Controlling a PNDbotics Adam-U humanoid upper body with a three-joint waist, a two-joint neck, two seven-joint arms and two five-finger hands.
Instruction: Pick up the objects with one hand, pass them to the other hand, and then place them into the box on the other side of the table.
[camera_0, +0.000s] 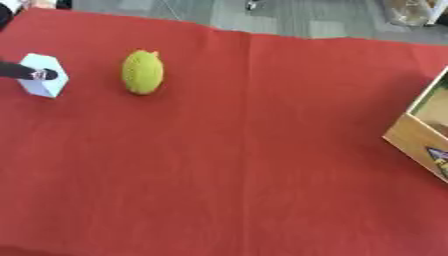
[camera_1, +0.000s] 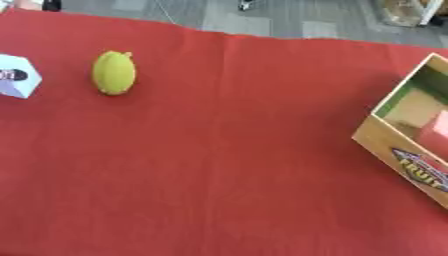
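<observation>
**Left robot hand at white block; green object free on tabletop**

Red-covered tabletop (camera_0: 245, 165). Left robot hand (camera_0: 35, 74) enters from the left edge, dark fingertip resting on top of a white hexagonal block (camera_0: 44, 82) at far left; only the tip shows, so cannot tell whether the fingers are spread or curled. Yellow-green oval object (camera_0: 142, 72) lies just right of the block, apart from it. Wooden box (camera_1: 398, 145) sits at the right edge, open, something pink inside. Right robot hand out of frame.
</observation>
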